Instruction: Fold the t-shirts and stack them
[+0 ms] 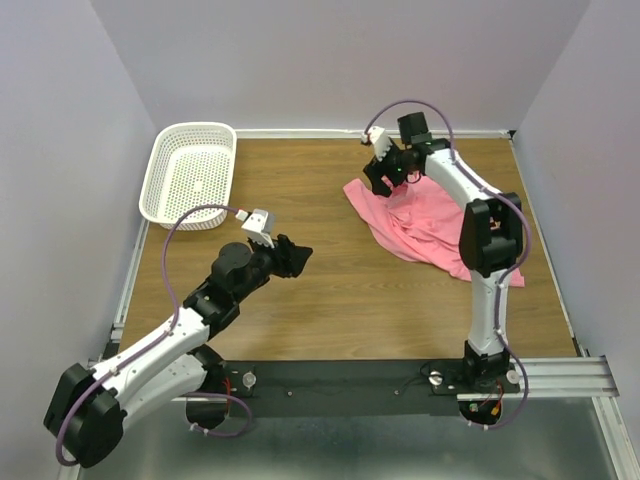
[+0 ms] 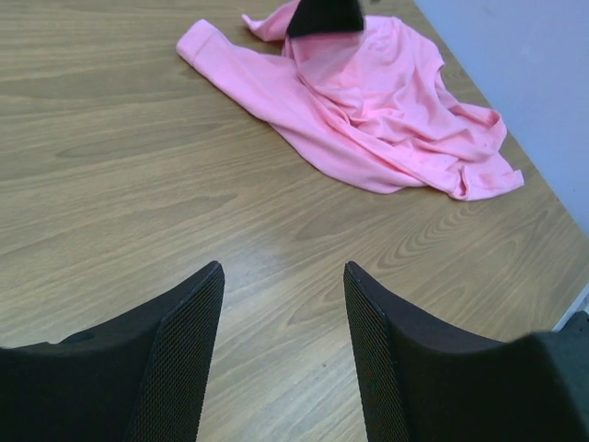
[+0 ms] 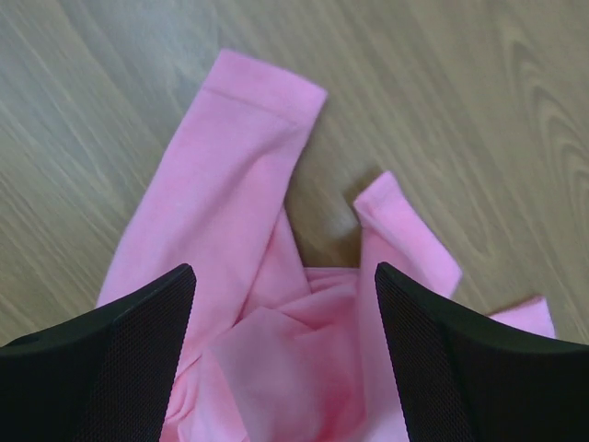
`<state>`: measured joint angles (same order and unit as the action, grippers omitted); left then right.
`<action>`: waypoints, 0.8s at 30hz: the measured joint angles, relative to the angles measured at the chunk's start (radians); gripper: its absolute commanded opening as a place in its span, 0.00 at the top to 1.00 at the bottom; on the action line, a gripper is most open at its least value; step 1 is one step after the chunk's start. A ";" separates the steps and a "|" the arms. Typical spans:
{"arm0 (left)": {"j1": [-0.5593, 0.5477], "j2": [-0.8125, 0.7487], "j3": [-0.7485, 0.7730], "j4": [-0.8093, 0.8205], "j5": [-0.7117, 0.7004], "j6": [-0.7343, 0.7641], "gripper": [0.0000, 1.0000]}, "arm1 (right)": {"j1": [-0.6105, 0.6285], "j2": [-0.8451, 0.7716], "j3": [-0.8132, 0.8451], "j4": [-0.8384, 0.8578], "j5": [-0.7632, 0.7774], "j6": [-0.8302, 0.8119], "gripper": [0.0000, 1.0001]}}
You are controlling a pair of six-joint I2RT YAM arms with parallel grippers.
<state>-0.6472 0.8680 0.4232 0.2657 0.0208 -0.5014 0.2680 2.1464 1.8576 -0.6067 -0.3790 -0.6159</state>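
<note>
**Bunched shirt, 2 open grippers: the first pinch may go wrong**

Nearest, the left gripper (image 2: 283,276) hangs over bare table (image 1: 330,300), jaws wide apart and holding nothing, well apart from the cloth. Beyond it the salmon-pink t-shirt (image 1: 430,225) lies bunched on the right half of the table, 1 sleeve (image 3: 244,129) stretched flat and the body folded over itself. Over the shirt's far-left edge the right gripper (image 3: 285,276) hovers above the folds, fingers spread wide, nothing gripped. Closing here could catch 2 or more layers at once, so a lift would likely drag a knot rather than spread the shirt, and thin fabric may slip from the pads. Pulled by only 1 arm, the cloth would probably twist. The white basket (image 1: 190,172) stands at the far left.
</note>
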 measured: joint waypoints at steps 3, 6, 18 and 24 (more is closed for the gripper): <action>0.001 -0.075 -0.013 -0.027 -0.013 0.005 0.36 | 0.037 0.079 0.050 -0.061 0.050 -0.079 0.16; 0.002 -0.130 -0.029 -0.039 -0.020 0.005 0.36 | 0.063 0.129 0.098 -0.091 0.099 -0.127 0.17; 0.004 -0.168 -0.048 -0.082 -0.026 0.005 0.36 | 0.058 0.221 0.216 -0.101 0.278 -0.183 0.28; 0.004 -0.167 -0.048 -0.082 -0.026 0.004 0.36 | 0.057 0.255 0.237 -0.101 0.342 -0.191 0.54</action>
<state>-0.6434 0.7010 0.3752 0.1833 -0.0051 -0.4973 0.3252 2.4016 2.0941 -0.7078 -0.0372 -0.8070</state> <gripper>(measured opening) 0.644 0.634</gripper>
